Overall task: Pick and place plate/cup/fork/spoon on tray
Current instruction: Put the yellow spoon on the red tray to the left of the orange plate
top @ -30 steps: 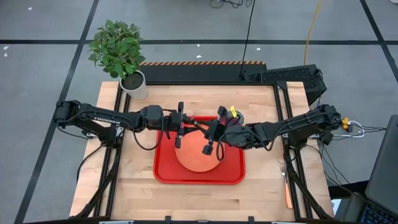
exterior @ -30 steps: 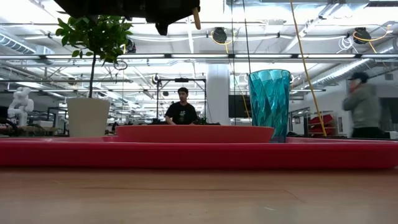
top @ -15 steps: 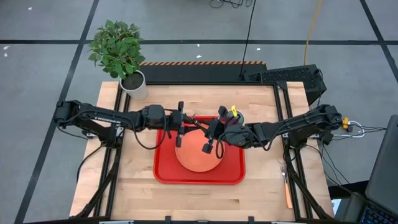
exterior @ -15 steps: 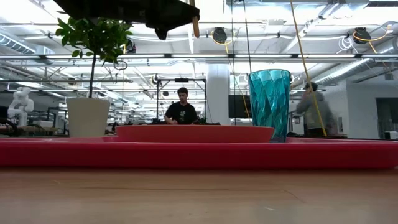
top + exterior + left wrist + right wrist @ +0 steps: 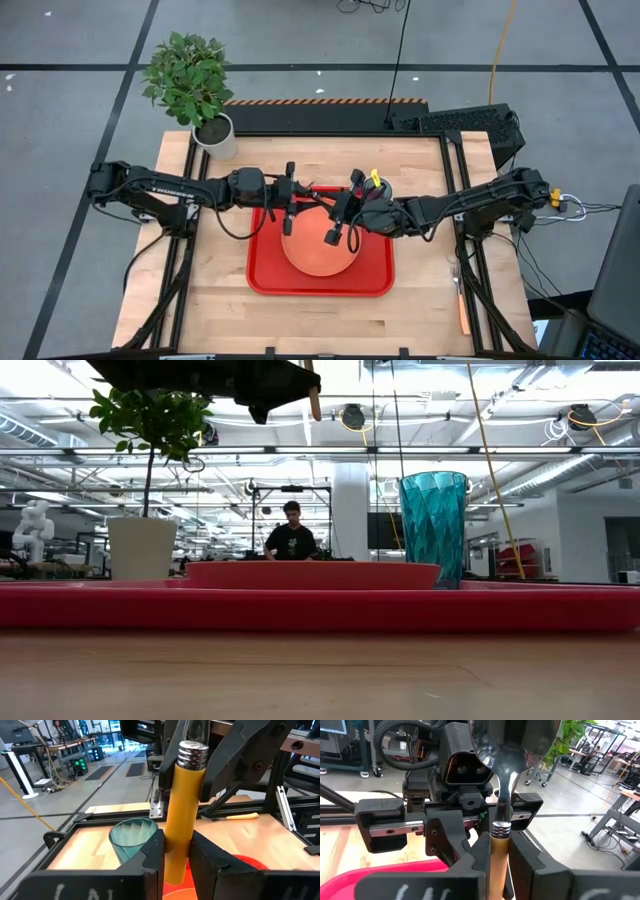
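Orange handle of the spoon (image 5: 512, 750) gripped by my right gripper (image 5: 498, 851) and left gripper (image 5: 177, 851), above the plate (image 5: 318, 255) on the tray (image 5: 262, 272).

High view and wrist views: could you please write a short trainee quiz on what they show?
1. True or false: the plate lies on the tray.
2. What is the right gripper shut on? A) a fork B) the spoon C) nothing
3. Fill in: the left gripper is shut on a handle coloured ____.

Key: 1 true; 2 B; 3 orange.
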